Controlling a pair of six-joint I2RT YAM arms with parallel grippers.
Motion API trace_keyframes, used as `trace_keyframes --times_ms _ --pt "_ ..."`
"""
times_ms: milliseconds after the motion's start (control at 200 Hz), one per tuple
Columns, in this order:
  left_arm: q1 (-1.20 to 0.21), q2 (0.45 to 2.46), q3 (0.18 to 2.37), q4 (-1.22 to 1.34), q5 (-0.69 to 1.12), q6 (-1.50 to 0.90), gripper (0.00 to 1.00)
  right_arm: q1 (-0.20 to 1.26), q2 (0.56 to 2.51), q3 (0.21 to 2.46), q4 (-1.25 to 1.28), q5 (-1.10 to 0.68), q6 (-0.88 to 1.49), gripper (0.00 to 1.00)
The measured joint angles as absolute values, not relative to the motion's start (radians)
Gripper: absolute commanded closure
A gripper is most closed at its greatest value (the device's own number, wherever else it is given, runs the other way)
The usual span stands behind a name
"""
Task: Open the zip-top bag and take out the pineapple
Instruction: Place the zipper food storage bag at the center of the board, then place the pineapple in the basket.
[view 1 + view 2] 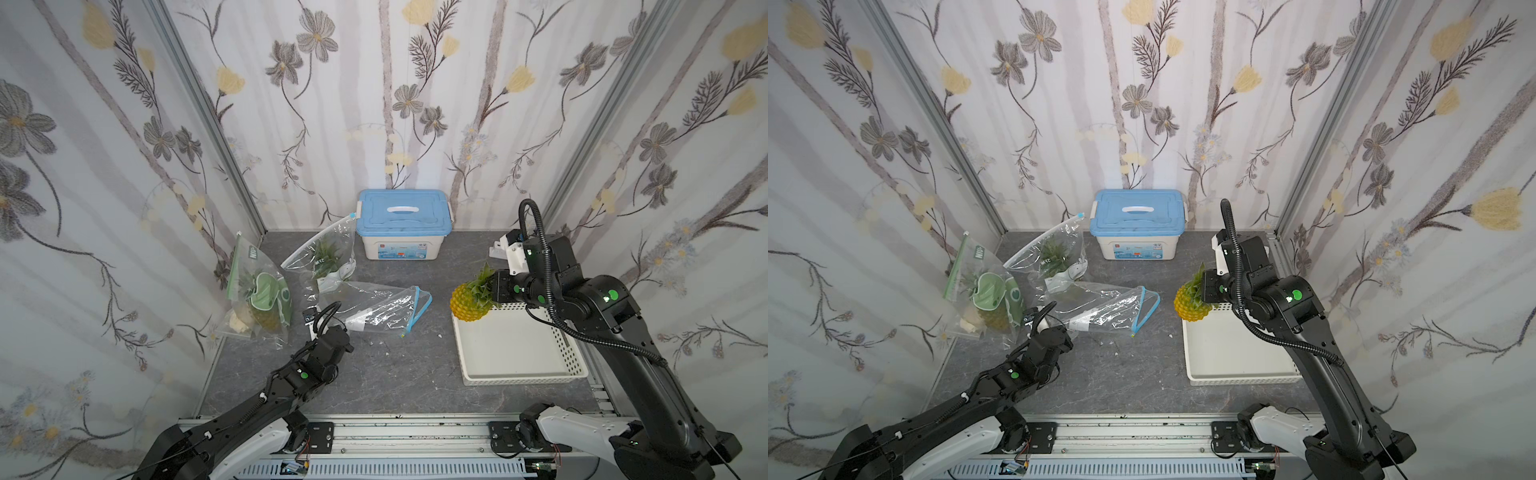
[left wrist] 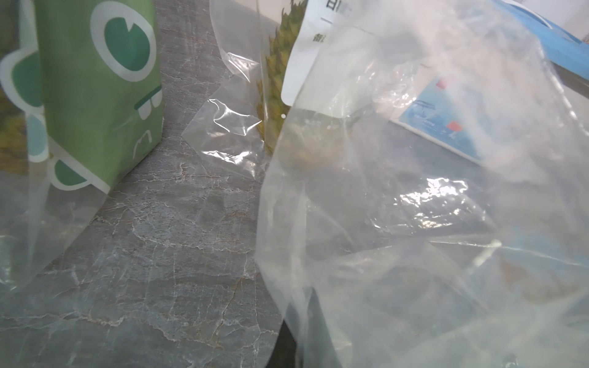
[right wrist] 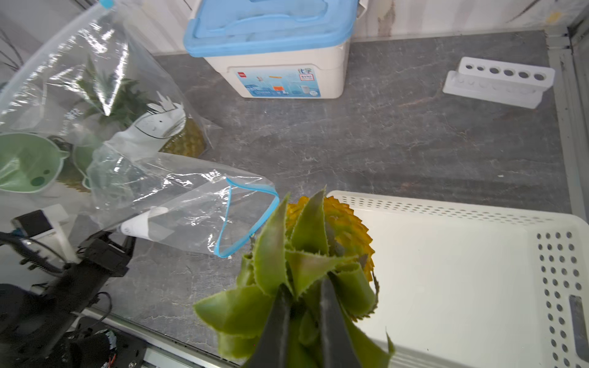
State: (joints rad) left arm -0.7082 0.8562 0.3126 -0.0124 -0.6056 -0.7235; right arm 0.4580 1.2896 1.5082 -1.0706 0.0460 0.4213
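Hovering over the tray's [image 1: 519, 374] far corner, my right gripper [image 1: 492, 287] held the pineapple [image 1: 467, 305] by its crown in both top views. It hung apart from the bag [image 1: 374, 309], which lay on the table [image 1: 395, 374] with its blue-edged mouth gaping toward the fruit. My left gripper [image 1: 338, 328] sat at the bag's closed end, by its white label. A green bag [image 1: 257, 291] and a second clear bag [image 1: 324, 253], each with a pineapple inside, stood at the left, the clear one near the box [image 1: 403, 224].

From the left wrist, I saw the crumpled bag [image 2: 414, 223] filling most of the frame and the green bag [image 2: 95, 95] beside it. I could not tell the jaws' state there.

From the right wrist, the two black fingers [image 3: 277, 321] were pinched narrow on the crown leaves, with the yellow pineapple [image 3: 341, 223] hanging over the tray's [image 3: 446, 286] edge. Across the table, the left gripper [image 3: 126, 237] was clamped tight on the bag's [image 3: 191, 204] corner.
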Motion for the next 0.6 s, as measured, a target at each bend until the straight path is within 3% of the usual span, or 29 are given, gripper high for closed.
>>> trace_keyframes --times_ms 305,600 --pt "-0.725 0.851 0.36 -0.079 -0.596 -0.727 0.41 0.377 1.216 1.232 -0.993 0.081 0.426 1.0" --pt "-0.736 0.817 0.382 -0.147 -0.586 -0.741 0.34 0.337 1.258 1.1 -0.891 0.069 0.429 1.0"
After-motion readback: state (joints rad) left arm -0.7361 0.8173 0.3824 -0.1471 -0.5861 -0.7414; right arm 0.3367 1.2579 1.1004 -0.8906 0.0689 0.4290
